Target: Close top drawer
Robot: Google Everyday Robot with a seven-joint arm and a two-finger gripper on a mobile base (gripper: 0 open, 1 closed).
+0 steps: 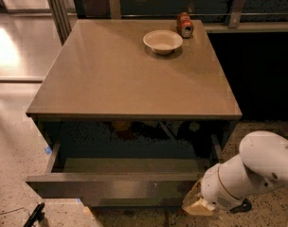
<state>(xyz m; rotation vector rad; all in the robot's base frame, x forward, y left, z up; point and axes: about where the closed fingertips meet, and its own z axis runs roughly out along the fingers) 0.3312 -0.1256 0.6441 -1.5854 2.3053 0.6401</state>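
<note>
The top drawer [111,186] stands pulled far out from under the tan countertop, its grey front facing me and its inside dark. My gripper [197,203] is low at the bottom right, right at the drawer front's right end. The white arm [250,171] behind it covers most of it. Small items lie in shadow at the back of the drawer.
The countertop [130,74] carries a white bowl [163,41] and a red can [184,25] lying at its far edge. Speckled floor lies to the left and below. A black object [34,215] pokes up at the bottom left. Metal posts stand behind the cabinet.
</note>
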